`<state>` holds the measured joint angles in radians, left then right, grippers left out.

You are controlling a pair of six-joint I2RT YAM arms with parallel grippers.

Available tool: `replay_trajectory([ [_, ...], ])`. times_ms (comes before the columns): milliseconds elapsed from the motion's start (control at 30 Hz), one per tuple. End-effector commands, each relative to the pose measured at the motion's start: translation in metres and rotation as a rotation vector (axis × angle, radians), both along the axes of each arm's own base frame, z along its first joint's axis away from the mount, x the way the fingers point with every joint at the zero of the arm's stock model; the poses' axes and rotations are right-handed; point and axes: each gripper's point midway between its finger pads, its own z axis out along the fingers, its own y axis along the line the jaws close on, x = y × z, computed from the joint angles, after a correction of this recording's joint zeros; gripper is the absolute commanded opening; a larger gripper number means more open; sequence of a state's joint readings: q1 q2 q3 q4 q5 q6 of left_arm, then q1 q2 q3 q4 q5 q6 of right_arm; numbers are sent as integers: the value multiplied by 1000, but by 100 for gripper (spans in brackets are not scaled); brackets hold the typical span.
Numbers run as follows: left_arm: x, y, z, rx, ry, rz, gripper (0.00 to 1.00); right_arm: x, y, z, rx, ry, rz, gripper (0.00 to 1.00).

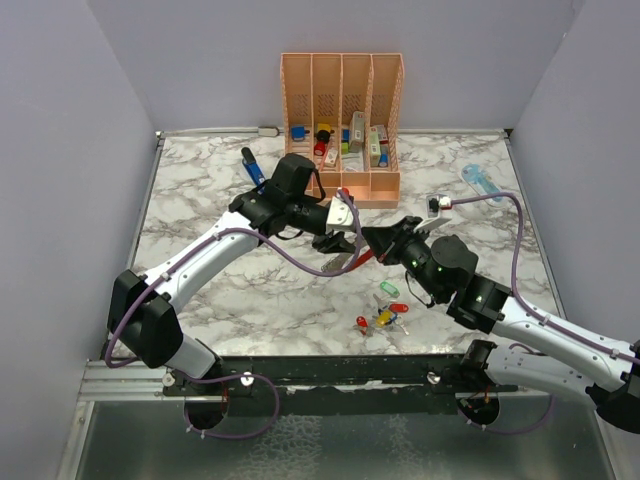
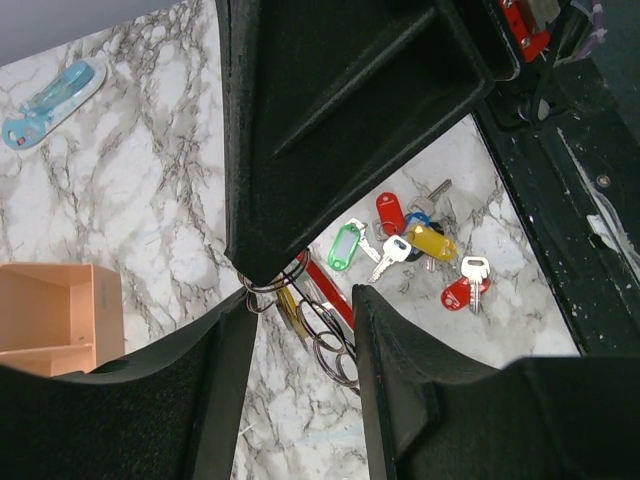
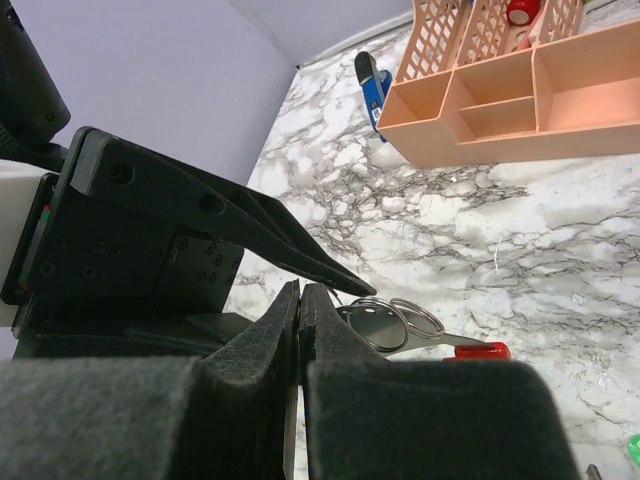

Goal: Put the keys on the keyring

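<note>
The keyring (image 1: 352, 263), an oval loop with a red side and a grey side and small split rings on it, is held up in the air above mid-table. It also shows in the left wrist view (image 2: 328, 293) and the right wrist view (image 3: 385, 322). My left gripper (image 1: 338, 242) is at it, jaws apart and astride it (image 2: 300, 300). My right gripper (image 1: 372, 238) meets it from the right, its jaws shut (image 3: 300, 292) with their tip at a small ring of the keyring (image 2: 265, 280). The keys (image 1: 383, 316), with red, yellow, green and blue heads, lie in a loose pile nearer the front (image 2: 415, 245).
A peach organiser (image 1: 342, 190) with coloured blocky items stands at the back centre. A dark blue stick tool (image 1: 252, 165) lies to its left and a pale blue flat tool (image 1: 480, 183) to its right. The black front rail (image 2: 560, 200) borders the table.
</note>
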<state>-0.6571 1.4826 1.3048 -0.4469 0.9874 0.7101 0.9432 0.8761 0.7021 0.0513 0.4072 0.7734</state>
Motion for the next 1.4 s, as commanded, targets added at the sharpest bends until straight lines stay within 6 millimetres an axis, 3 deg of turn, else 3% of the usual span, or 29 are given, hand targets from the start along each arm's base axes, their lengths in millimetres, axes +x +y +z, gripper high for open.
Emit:
replay_trajectory([
  [0,-15,-4,7,-26,15,-46,44,6,-9,18,54,-16,-61,1],
  [600,-10,-7,-8,14,11,-6,24,8,-20,13,86,6,-122,1],
  [1033,7,-5,-4,30,-29,88,29,6,-16,11,84,13,-98,1],
  [1367,14,-11,14,-31,-42,92,30,2,-11,8,112,34,-70,1],
])
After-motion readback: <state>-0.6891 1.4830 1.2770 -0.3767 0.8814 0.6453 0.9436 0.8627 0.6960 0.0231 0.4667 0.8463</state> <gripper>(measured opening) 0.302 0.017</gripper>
